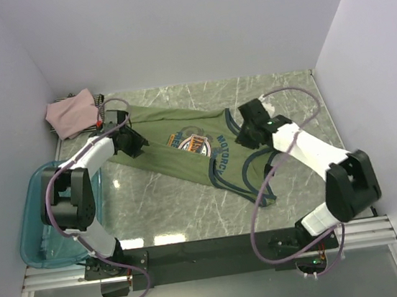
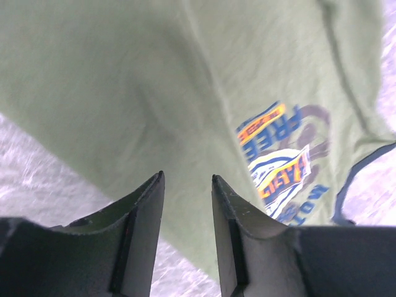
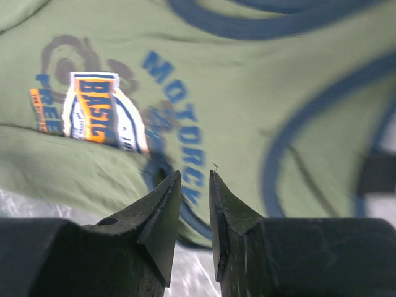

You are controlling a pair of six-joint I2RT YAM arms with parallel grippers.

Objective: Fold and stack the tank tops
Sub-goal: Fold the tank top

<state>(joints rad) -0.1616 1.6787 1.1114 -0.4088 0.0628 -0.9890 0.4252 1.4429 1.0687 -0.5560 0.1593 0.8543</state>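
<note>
Nearest, the two arm bases sit bolted to a dark bar at the table's [image 1: 192, 218] front edge, and a teal plastic bin [image 1: 33, 245] hangs off the table's left side beside the left arm's elbow. Further in, an olive-green tank top [image 1: 178, 162] lies spread slantwise over the middle of the grey marbled surface, hem toward the far left and navy-trimmed straps [image 1: 249, 180] toward the near right, with its orange-blue chest graphic [image 1: 192, 143] facing up. The left pincer [image 2: 187, 177] hangs over the hem end of that shirt. It is released, its jaws a little apart and nothing between them, with the green cloth lying beyond the tips. The right pincer [image 3: 193, 173] is poised over the neckline end just beside the lettering. It too is released, its jaws parted by a narrow gap and gripping no fabric. Farthest off, in the back left corner against the white wall, a dusty-pink tank top [image 1: 71, 115] lies bunched, apart from the olive one, with a dark striped edge of cloth [image 1: 98, 107] showing at its right side.
</note>
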